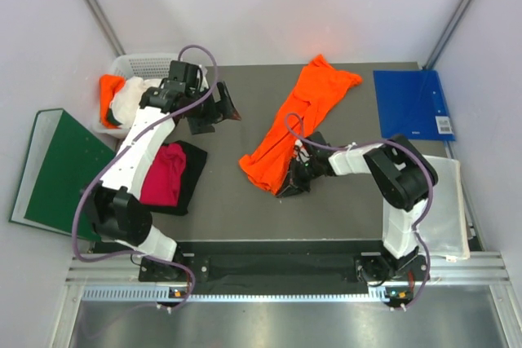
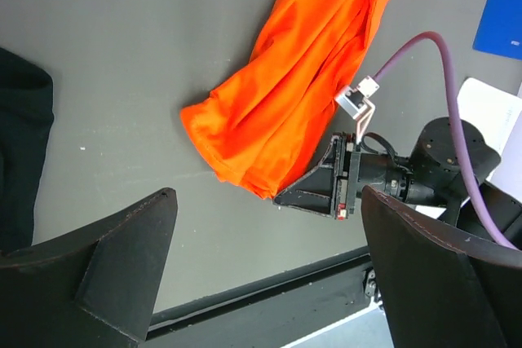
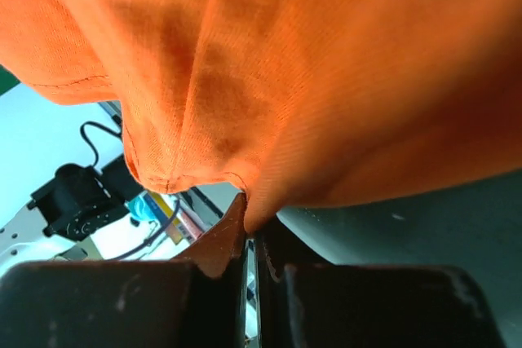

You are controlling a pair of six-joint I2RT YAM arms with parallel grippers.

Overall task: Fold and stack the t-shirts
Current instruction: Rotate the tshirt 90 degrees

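Note:
A bright orange t-shirt (image 1: 300,116) lies bunched in a long diagonal strip on the grey table; it also shows in the left wrist view (image 2: 302,71) and fills the right wrist view (image 3: 326,71). My right gripper (image 1: 291,180) is shut on the shirt's near hem, its jaws (image 3: 251,222) pinching the cloth. My left gripper (image 1: 220,110) is open and empty above the table, to the left of the shirt; its fingers (image 2: 106,275) frame the left wrist view. A folded magenta-pink shirt (image 1: 165,171) lies on a black shirt (image 1: 192,170) at the left. White and orange shirts (image 1: 129,97) fill a basket.
A white basket (image 1: 151,63) stands at the back left. A dark green binder (image 1: 53,170) lies off the table's left edge. A blue folder (image 1: 412,103) lies at the back right, with a white sheet (image 1: 447,209) near the right arm's base.

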